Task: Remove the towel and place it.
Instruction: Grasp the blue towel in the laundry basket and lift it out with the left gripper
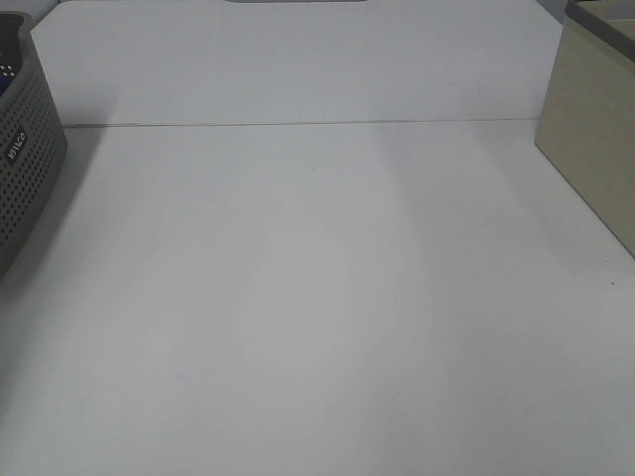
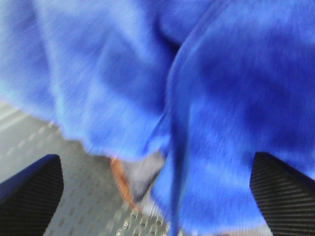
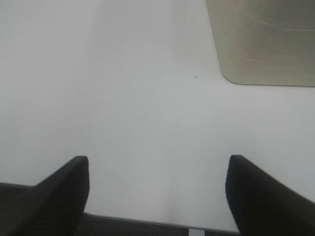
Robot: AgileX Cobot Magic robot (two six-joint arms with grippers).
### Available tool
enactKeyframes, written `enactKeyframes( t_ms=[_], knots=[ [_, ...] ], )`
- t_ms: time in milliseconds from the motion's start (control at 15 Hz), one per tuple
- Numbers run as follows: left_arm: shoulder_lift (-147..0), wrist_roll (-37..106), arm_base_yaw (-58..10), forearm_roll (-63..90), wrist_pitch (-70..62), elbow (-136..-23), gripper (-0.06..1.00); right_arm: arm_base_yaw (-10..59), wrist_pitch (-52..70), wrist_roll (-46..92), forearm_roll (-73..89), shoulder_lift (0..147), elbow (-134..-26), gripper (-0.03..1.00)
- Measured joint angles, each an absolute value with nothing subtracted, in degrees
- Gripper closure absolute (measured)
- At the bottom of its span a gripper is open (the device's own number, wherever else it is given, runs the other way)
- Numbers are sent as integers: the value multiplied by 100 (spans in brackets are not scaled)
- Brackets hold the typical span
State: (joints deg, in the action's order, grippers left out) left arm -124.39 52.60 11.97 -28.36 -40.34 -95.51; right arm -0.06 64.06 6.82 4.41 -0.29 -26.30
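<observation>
- The towel (image 2: 123,73) is a royal-blue plush cloth with a soft, fuzzy nap. It is bunched into deep folds, and one stitched hem runs as a raised ridge down the middle of the left wrist view.
- It lies inside the grey basket (image 2: 74,196). The basket's perforated plastic shows beneath the cloth's lower edge.
- A small orange-and-grey thing (image 2: 130,179) peeks out from under the towel. It is too blurred to tell what it is.
- The left pincer (image 2: 155,167) is released. Its two black, ribbed fingers (image 2: 34,191) stand spread wide over the basket, with the towel in the gap between them, and neither finger presses on the cloth.
- In the exterior view the basket (image 1: 25,169) stands at the left edge of the counter (image 1: 317,297), towards the far left corner. It is dark grey with rounded walls pierced by rows of small holes.
- A small label (image 1: 17,144) on the basket wall carries white lettering too small to read.
- The counter is smooth, matt white, with a plain white panel rising behind its far edge.
- A beige, straight-sided box (image 1: 595,129) of flat, dull material stands at the right edge, towards the far right corner.
- The right pincer (image 3: 158,164) is released. Its dark fingers are wide apart above bare counter near the beige box (image 3: 266,44), with nothing between them.
</observation>
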Motion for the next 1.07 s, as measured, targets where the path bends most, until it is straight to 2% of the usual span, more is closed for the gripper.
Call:
enactKeyframes(
  t_ms=[200, 267, 333, 400, 533, 600, 1067],
  knots=[
    [-12657, 5260, 1197, -2865, -4022, -9609, -1, -6, 6406, 682, 441, -29, -2630, 21],
    [-12668, 5260, 1197, -2865, -4022, -9609, 4, -6, 6406, 682, 441, -29, -2630, 21],
    [-12668, 5260, 1197, -2882, -4016, -9620, 13, -6, 6406, 682, 441, -29, -2630, 21],
    [-12668, 5260, 1197, -2934, -4005, -9626, 27, -6, 6406, 682, 441, -29, -2630, 21],
    [-12668, 5260, 1197, -3019, -3999, -9626, 65, -6, 6406, 682, 441, -29, -2630, 21],
    [-12668, 5260, 1197, -3105, -3999, -9626, 93, -6, 6406, 682, 441, -29, -2630, 21],
    [-12588, 5260, 1197, -3134, -4022, -9626, 94, -6, 6406, 682, 441, -29, -2630, 21]
  ],
)
